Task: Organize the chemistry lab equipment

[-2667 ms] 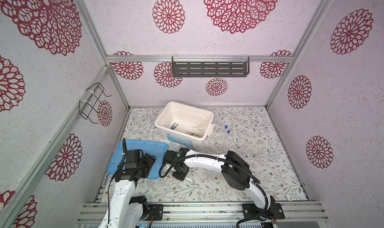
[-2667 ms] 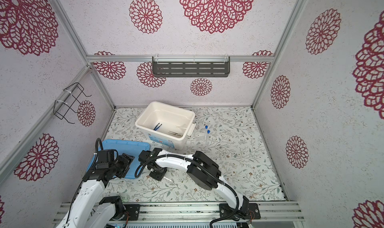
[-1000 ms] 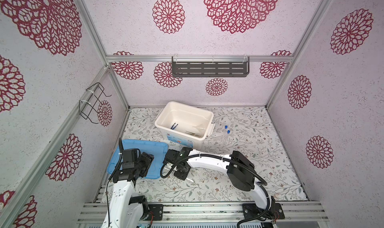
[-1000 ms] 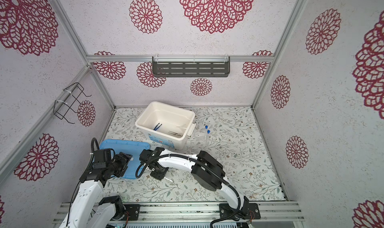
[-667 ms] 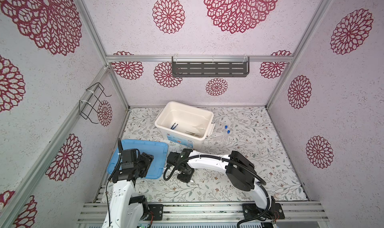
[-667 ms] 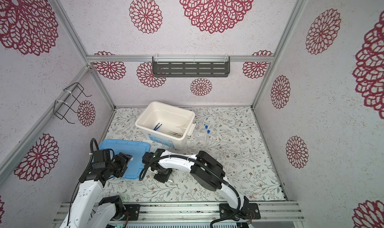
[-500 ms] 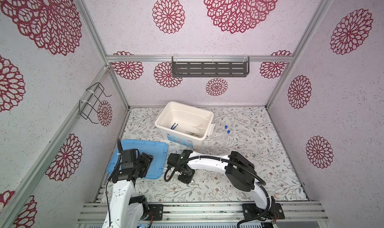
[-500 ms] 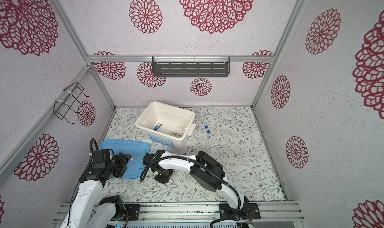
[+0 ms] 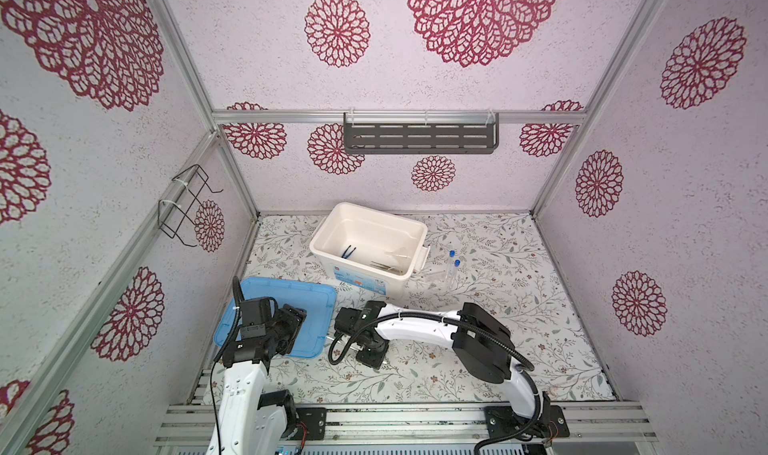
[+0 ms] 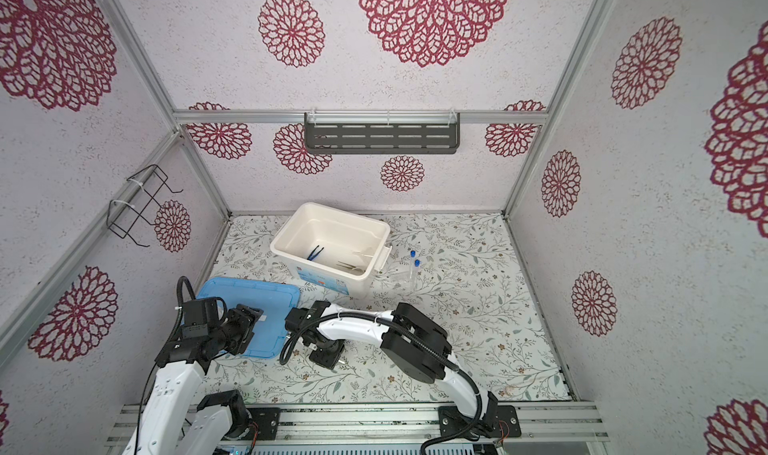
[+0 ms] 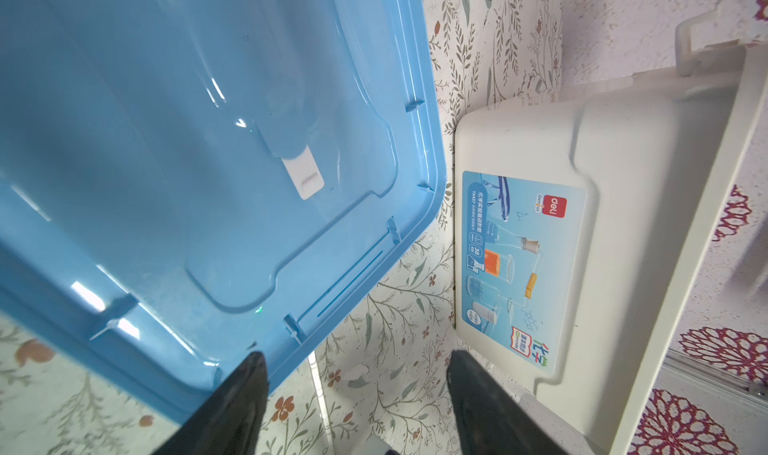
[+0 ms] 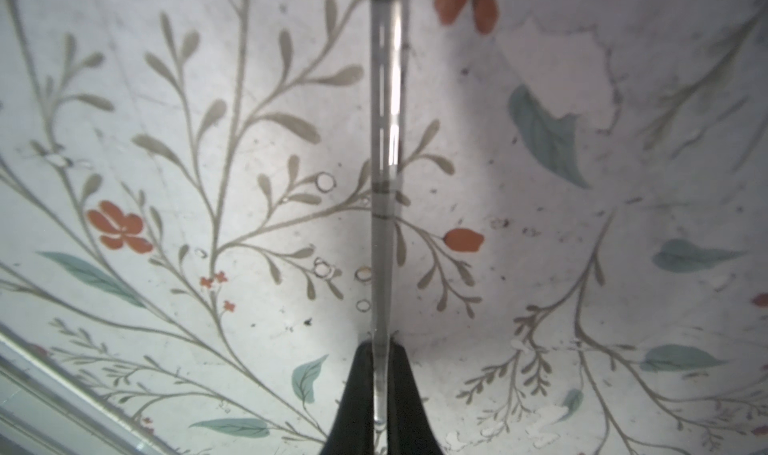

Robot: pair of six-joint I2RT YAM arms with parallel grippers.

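My right gripper (image 12: 380, 349) is down at the floral mat, shut on one end of a thin clear rod (image 12: 384, 141) that runs straight out from its jaws. In both top views that gripper (image 9: 370, 352) (image 10: 328, 355) sits right of the blue lid. My left gripper (image 11: 357, 357) hangs open over the lid's corner (image 9: 291, 324), holding nothing; the rod (image 11: 318, 390) shows between its fingers. Two blue-capped test tubes (image 9: 451, 266) (image 10: 413, 266) lie right of the white box. Blue tweezers (image 9: 348, 251) and grey tweezers (image 9: 386, 266) lie inside the box.
The white box (image 9: 361, 278) (image 10: 320, 278) (image 11: 623, 183) stands open at the back middle. Its blue lid (image 9: 291, 295) (image 10: 257, 291) (image 11: 208, 141) lies flat at the front left. A grey shelf (image 9: 419, 139) hangs on the back wall, a wire rack (image 9: 187, 203) on the left wall.
My right gripper has shifted slightly right and toward the front and closed its jaws on the rod. The left arm has barely moved.
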